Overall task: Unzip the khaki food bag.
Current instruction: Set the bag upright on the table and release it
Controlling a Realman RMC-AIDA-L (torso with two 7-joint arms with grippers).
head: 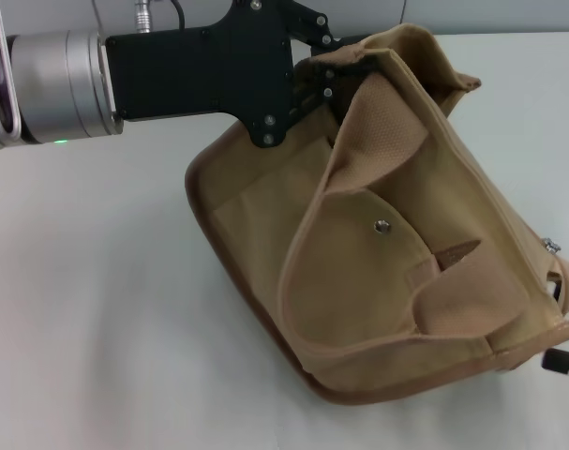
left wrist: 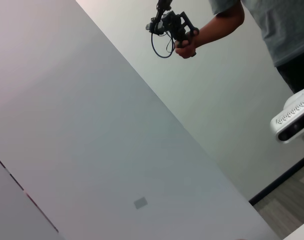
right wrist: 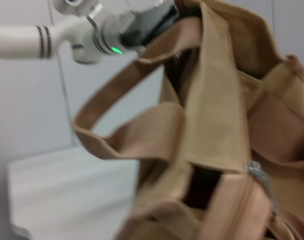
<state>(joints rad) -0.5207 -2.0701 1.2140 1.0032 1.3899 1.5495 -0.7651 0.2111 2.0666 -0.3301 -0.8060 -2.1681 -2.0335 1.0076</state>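
Observation:
The khaki food bag [head: 387,253] is held tilted above the white table [head: 97,309], its front pocket and silver snap [head: 381,226] facing up. My left gripper [head: 345,64] is shut on the bag's top edge at the back and holds it up. In the right wrist view the bag [right wrist: 217,100] fills the middle and right of the picture, with both strap handles [right wrist: 141,132], the metal zipper pull [right wrist: 258,174] and a dark gap in the top beside it. Only black parts of my right gripper [head: 563,361] show, at the bag's right end. The left wrist view does not show the bag.
The left arm [right wrist: 66,35] shows beyond the bag in the right wrist view. In the left wrist view a person [left wrist: 272,25] holds a black hand-held device [left wrist: 172,25] before a wall; a white camera unit [left wrist: 294,120] is at the edge.

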